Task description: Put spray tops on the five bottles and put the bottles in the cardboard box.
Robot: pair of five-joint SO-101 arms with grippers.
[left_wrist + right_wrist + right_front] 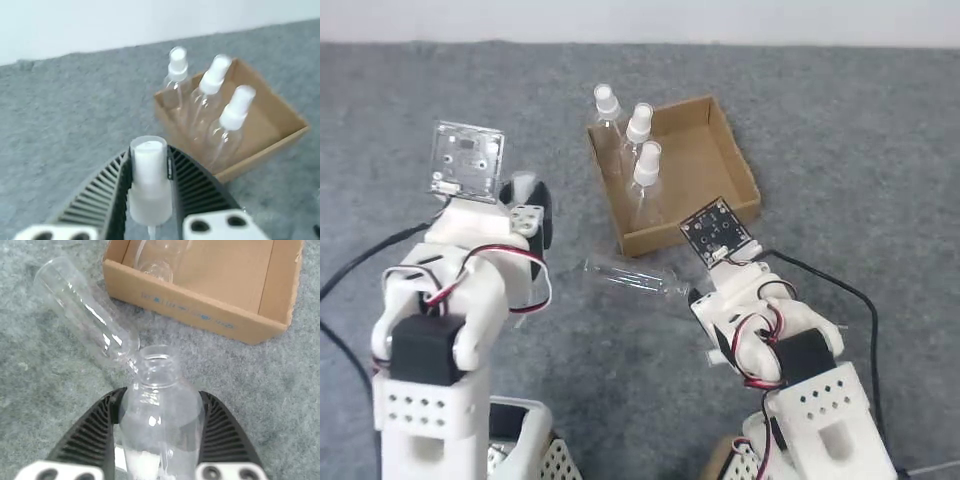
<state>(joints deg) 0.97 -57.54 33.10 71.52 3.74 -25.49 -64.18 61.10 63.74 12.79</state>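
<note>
So my left gripper (148,155) is clamped on a spray top (148,192), and my right gripper (160,396) is squeezing an uncapped bottle (160,415), neck pointing away from my fingers. Worry one: the top's thin tube misses that narrow mouth and bends. Worry two: slick plastic twisting in my grip while I screw. The spare bottle (82,310) lies right off my right tips, easy to bump rolling. The cardboard box (200,315) with three capped bottles (227,125) sits just beyond.
</note>
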